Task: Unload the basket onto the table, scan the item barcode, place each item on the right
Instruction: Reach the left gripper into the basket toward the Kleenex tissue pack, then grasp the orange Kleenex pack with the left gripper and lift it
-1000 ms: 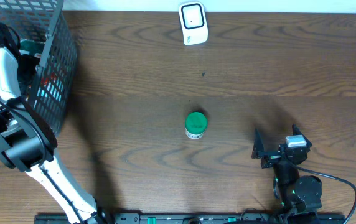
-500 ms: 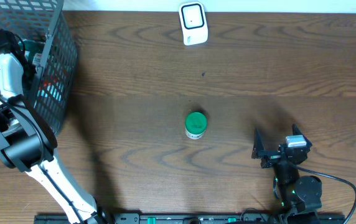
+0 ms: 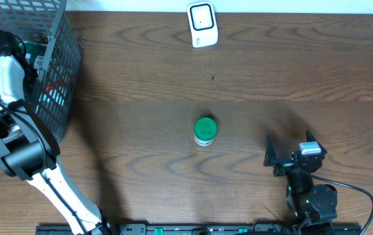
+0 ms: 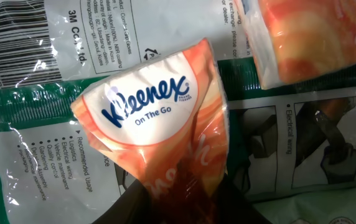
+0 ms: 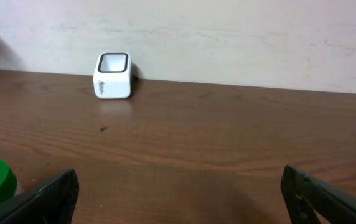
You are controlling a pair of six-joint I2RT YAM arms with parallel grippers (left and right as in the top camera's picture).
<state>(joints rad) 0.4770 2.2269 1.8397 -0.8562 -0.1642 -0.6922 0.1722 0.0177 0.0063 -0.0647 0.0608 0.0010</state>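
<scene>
The Kleenex pack [image 4: 156, 118] fills the left wrist view: orange swirls, a white oval, blue script reading "Kleenex" with "On The Go" beneath. It lies inside the plastic basket [image 3: 66, 62] at the table's far left corner, tilted, with its lower end running down between the dark fingers of the left gripper [image 4: 181, 202], which are drawn in narrow and pinch that end. A second orange pack [image 4: 315, 43] sits just beside it at the upper right. Under both lies a clear-and-green 3M packet [image 4: 35, 155] – "3M Co" can be read, "Recommended Usage" over a short list, and a barcode [image 4: 10, 46] at the top left, its digits cut off by the edge.

The white scanner [image 5: 112, 76] stands at the table's far edge, dark window upward; the small print on its front is too small to read. A green-lidded jar [image 3: 205, 129] stands mid-table, well apart from it. The right gripper [image 5: 178, 186] is held up near the front edge, its jaws spread wide – nothing between them.

The table [image 3: 141, 85] is dark brown wood grain, and a pale, scuffed wall rises behind it.
</scene>
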